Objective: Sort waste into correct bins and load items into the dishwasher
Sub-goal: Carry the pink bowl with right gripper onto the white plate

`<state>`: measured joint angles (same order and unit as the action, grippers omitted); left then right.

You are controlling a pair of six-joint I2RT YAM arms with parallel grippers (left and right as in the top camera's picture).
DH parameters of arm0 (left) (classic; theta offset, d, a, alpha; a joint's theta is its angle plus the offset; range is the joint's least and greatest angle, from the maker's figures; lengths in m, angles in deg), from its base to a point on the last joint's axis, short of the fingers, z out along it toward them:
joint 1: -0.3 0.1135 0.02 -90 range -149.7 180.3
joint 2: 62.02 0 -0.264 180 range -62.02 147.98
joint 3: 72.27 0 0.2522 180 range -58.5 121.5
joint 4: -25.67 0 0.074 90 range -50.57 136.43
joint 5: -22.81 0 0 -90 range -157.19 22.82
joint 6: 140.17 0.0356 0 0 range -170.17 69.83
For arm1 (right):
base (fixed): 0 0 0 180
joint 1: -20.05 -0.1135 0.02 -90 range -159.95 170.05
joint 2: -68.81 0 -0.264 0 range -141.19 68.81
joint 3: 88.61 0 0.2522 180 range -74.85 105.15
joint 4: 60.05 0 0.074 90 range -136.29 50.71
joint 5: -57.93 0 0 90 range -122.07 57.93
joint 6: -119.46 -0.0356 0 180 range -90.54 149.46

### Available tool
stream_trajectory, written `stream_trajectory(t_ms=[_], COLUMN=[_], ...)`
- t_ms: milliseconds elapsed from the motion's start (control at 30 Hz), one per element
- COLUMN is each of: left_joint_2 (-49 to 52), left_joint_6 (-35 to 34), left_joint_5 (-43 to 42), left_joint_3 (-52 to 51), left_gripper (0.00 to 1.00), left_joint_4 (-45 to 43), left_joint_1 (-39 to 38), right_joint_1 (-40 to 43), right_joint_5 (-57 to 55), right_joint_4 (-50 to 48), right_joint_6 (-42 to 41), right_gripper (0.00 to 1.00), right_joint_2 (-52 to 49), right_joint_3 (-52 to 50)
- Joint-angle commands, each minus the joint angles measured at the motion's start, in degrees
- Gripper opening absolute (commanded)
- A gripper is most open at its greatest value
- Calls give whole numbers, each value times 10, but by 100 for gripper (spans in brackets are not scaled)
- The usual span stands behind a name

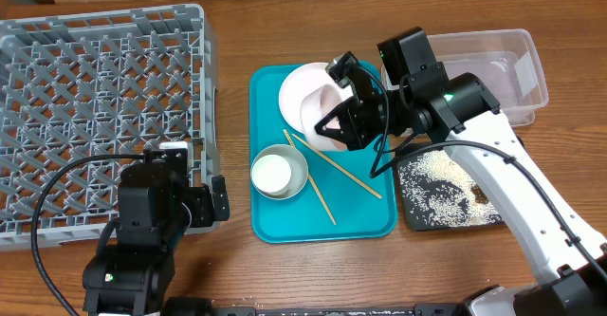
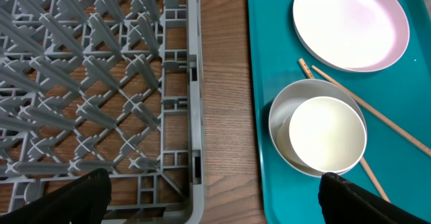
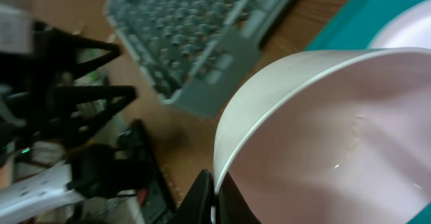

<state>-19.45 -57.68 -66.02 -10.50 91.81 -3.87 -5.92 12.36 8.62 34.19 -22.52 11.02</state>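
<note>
My right gripper (image 1: 332, 121) is shut on the rim of the pale pinkish bowl (image 1: 325, 107), holding it tilted on its side over the white plate (image 1: 296, 86) on the teal tray. In the right wrist view the bowl (image 3: 337, 136) fills the lower right of the frame, and the right gripper (image 3: 217, 192) pinches its rim. A grey bowl (image 1: 278, 174) with a white cup (image 2: 326, 133) inside it sits at the tray's front left, with two chopsticks (image 1: 332, 169) beside it. My left gripper (image 1: 194, 202) is open and empty between the dishwasher rack (image 1: 95, 107) and the tray.
The teal tray (image 1: 370, 216) lies in the middle of the table. A black tray (image 1: 417, 216) with rice grains (image 1: 441, 193) and a brown bit sits to its right. The clear tub (image 1: 493, 65) stands at the back right. The rack's corner (image 2: 195, 183) is close to my left fingers.
</note>
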Motion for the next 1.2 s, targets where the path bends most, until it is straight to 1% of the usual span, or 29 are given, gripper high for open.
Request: stream_trajectory(t_ms=[0,167,233,333,400,533,633,733,800,1000,1167], left_joint_2=[2,2,2,2,2,2,2,2,2,2,2], left_joint_6=[-2,-2,-2,-2,-2,-2,-2,-2,-2,-2,-2], left_joint_5=[8,8,8,8,8,7,7,7,7,7,7], left_joint_3=[10,10,10,10,10,10,10,10,10,10,10], left_gripper=[100,100,100,100,100,100,100,100,100,100,100], left_joint_4=[1,1,1,1,1,1,1,1,1,1,1], left_joint_1=[-3,-3,-3,-3,-3,-3,-3,-3,-3,-3,-3], right_joint_1=[0,0,0,-1,-1,-1,-1,-3,-7,-17,-31], right_joint_5=[102,99,76,-10,-90,-209,-231,-232,-234,-245,-252], right_joint_4=[-5,-5,-5,-7,-12,-52,-93,-145,-159,-171,-211], right_joint_6=[31,31,30,29,23,25,49,50,50,49,46], right_gripper=[4,4,4,4,4,4,4,4,4,4,4], right_joint_2=[19,19,19,19,19,19,16,2,-16,-108,-183], right_joint_3=[15,15,15,15,15,15,15,15,15,15,15])
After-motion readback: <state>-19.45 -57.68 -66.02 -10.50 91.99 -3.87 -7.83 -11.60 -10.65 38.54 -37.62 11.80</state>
